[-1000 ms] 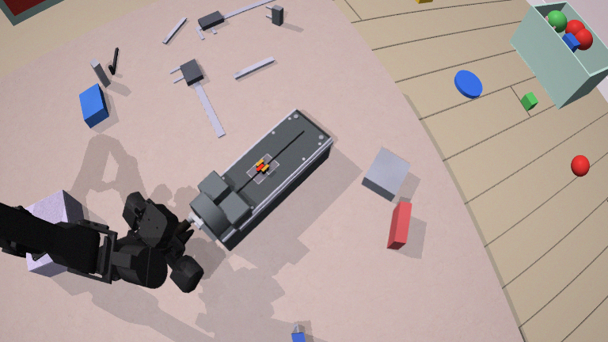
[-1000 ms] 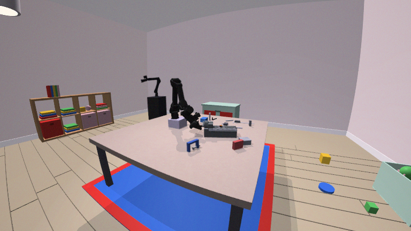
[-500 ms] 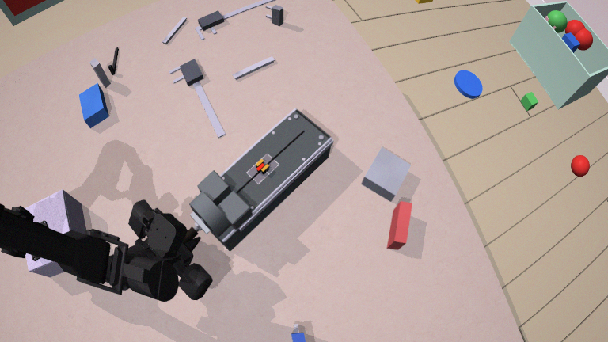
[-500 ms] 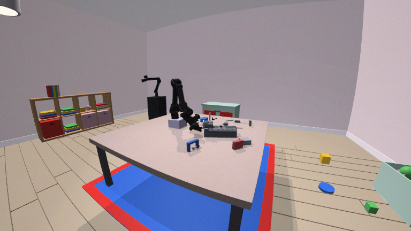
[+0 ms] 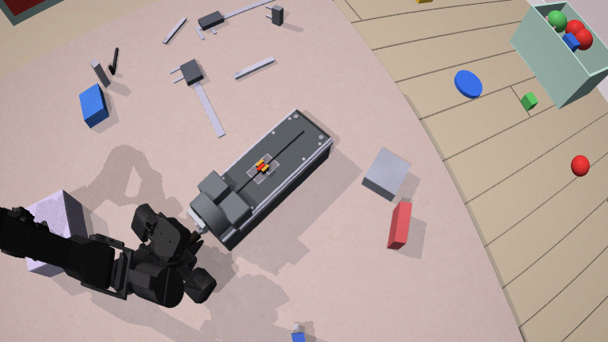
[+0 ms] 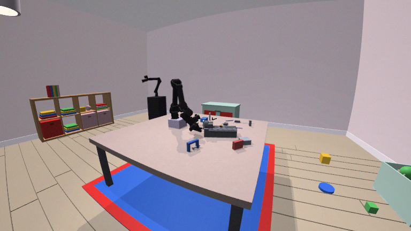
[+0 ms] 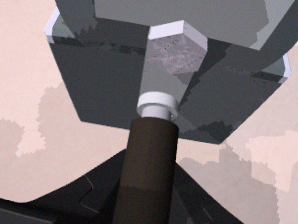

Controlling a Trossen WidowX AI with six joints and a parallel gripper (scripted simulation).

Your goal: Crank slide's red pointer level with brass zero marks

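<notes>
The dark grey machine stands on the table. Its crank arm is at the near-left end. My gripper is shut on the crank's brown handle. In the wrist view the handle sits below the pale collar of the crank, between black fingers; the fingertips are partly hidden. The red pointer lies on the slot between the two brass marks. It appears slightly toward the crank end of them; exact level cannot be told from this angle.
A grey block, a red block and a blue block lie around the machine. Dark-headed pieces with pale bars lie beyond it. A blue bracket stands toward the table's front edge. A lilac block is at the arm's base.
</notes>
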